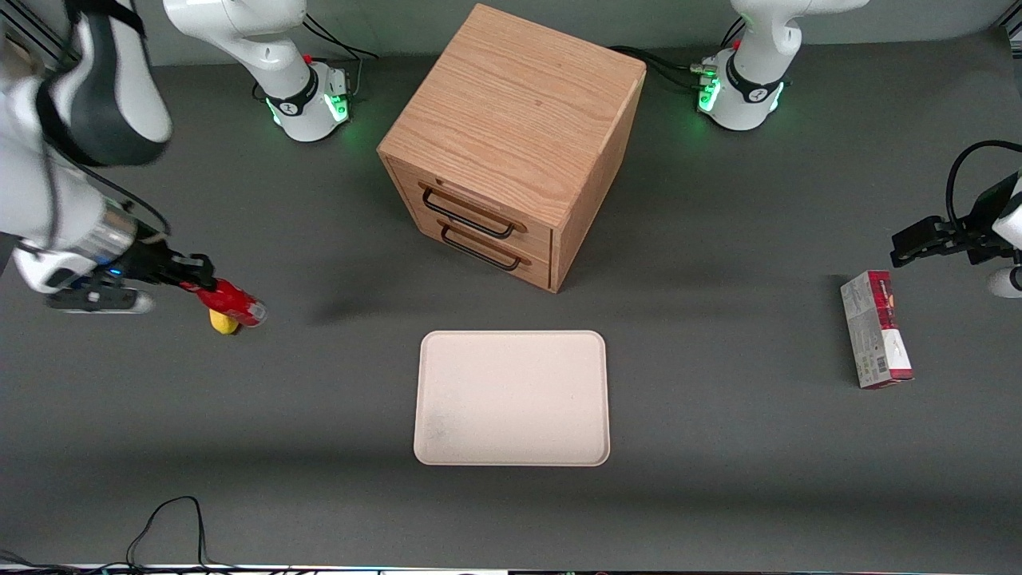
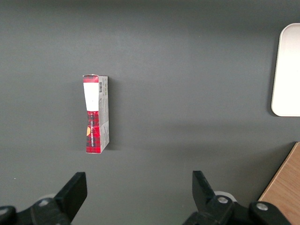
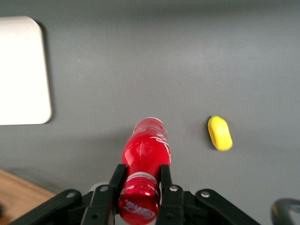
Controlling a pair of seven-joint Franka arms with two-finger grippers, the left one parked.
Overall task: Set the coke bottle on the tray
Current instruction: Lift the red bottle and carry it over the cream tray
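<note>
My right gripper (image 1: 198, 281) is shut on the neck of the coke bottle (image 1: 232, 303), a slim red bottle with a red cap, and holds it above the table toward the working arm's end. In the right wrist view the bottle (image 3: 146, 150) hangs between the two black fingers (image 3: 117, 177), which press on both sides of its neck just below the cap. The cream-white tray (image 1: 512, 398) lies flat in the middle of the table, nearer the front camera than the cabinet, and shows in the right wrist view (image 3: 21, 70). The gripper is well off to the side of the tray.
A yellow lemon (image 1: 223, 323) lies on the table just under the bottle and shows in the right wrist view (image 3: 219, 132). A wooden drawer cabinet (image 1: 511, 144) stands above the tray. A red-and-white carton (image 1: 876, 329) lies toward the parked arm's end.
</note>
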